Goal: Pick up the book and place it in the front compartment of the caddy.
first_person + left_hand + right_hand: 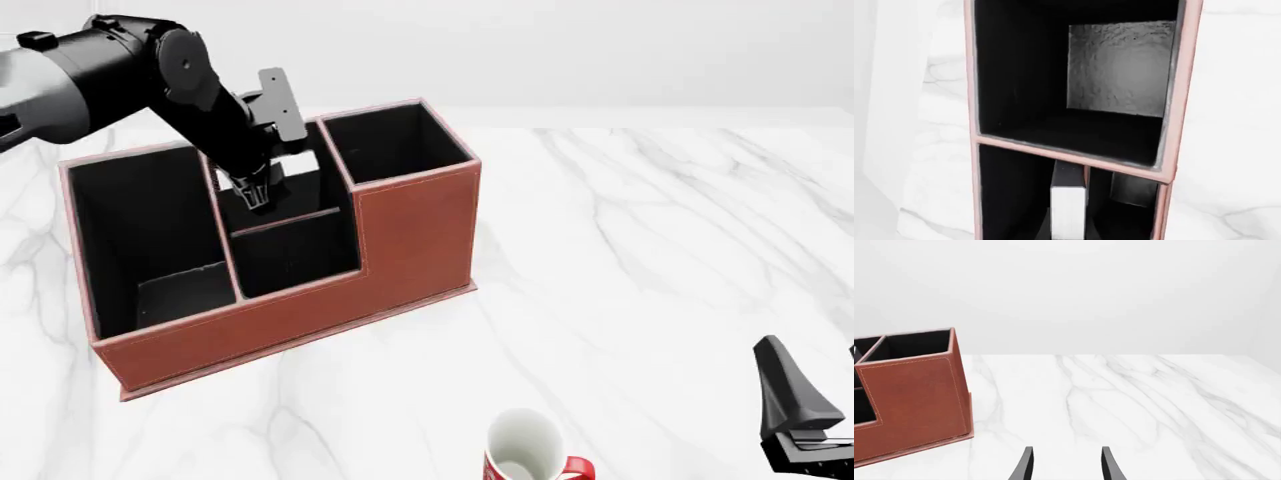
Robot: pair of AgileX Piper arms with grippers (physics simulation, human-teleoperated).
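The red-brown caddy [400, 230] stands at the left of the table and also shows in the right wrist view [914, 390]. My left gripper [254, 195] points down into the squarish middle cell, the back compartment [318, 195], behind the low partition [287, 221]. In the left wrist view the black book [1068, 207] stands upright with its white page edge showing, inside the caddy beside the partition, in line with my fingers. The fingers themselves blend into the black lining. My right gripper [1066, 467] is open and empty, low at the front right [801, 420].
A red-and-white mug [527, 450] stands near the table's front edge, between the caddy and my right gripper. The caddy's large end cell [147, 240] lies left of my left gripper, and a tall cell [394, 140] lies right of it.
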